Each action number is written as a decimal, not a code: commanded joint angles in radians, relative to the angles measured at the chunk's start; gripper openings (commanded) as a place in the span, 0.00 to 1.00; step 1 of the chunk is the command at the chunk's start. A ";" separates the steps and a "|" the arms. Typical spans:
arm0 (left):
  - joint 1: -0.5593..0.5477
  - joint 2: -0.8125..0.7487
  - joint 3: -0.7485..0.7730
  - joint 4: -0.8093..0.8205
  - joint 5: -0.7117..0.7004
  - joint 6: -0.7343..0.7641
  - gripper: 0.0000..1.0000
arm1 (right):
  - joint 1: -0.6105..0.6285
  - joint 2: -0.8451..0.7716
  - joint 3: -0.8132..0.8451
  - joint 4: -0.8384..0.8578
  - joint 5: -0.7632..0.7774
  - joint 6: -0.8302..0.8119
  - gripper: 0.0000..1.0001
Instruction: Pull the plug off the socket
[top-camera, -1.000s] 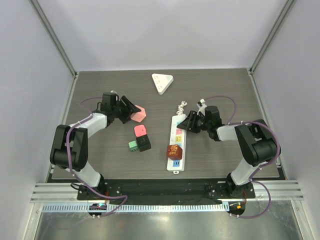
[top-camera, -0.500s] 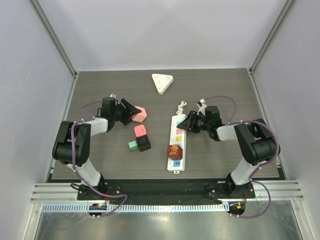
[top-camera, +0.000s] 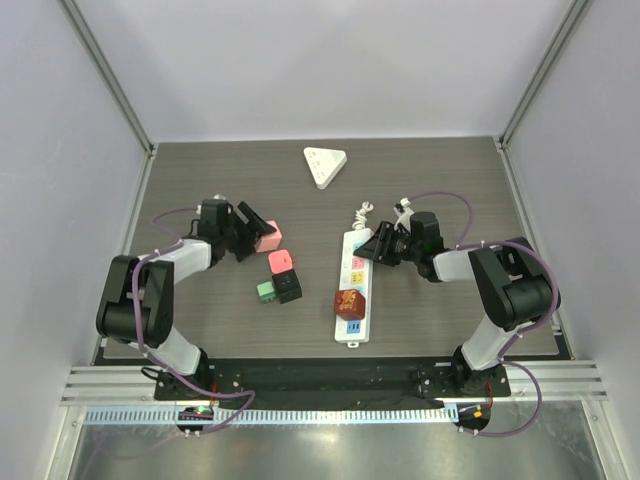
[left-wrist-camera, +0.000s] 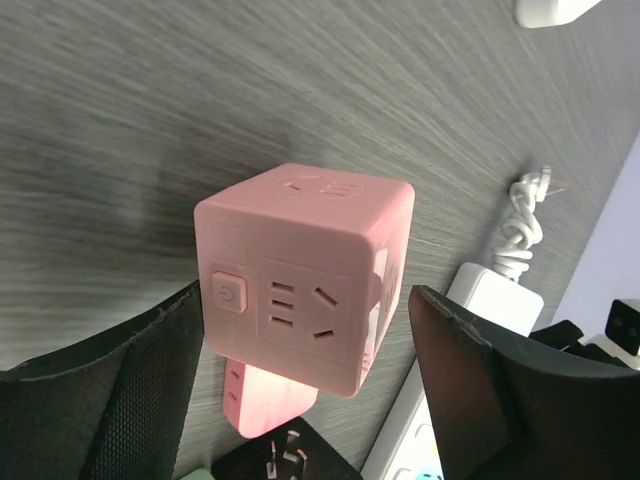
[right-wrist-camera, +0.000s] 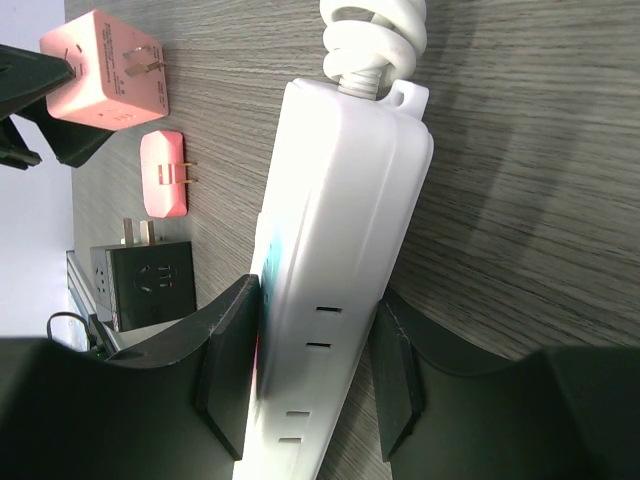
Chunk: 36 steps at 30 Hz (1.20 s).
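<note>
Change: the pink cube adapter is drawn slightly down and left in the overhead view, nearer the small pink plug.
Left jaws: the left gripper is set either side of the cube, both jaws opening, letting it go.
Right jaws: the right gripper is kept closed on the upper end of the white power strip, unmoved.
Task thing: a dark red plug is seen seated low on the strip, just below centre overhead.
Meaning: the cube sits well apart from the strip; the red plug is judged not yet pulled.
</note>
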 joint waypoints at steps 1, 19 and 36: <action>0.008 -0.041 0.024 -0.071 -0.021 0.029 0.82 | -0.002 0.029 -0.003 -0.054 0.046 -0.070 0.01; -0.150 -0.426 0.094 -0.424 -0.328 0.176 1.00 | -0.001 0.032 -0.006 -0.040 0.036 -0.059 0.01; -0.825 -0.207 0.227 -0.350 -0.337 0.233 1.00 | 0.001 0.031 -0.015 -0.034 0.031 -0.055 0.01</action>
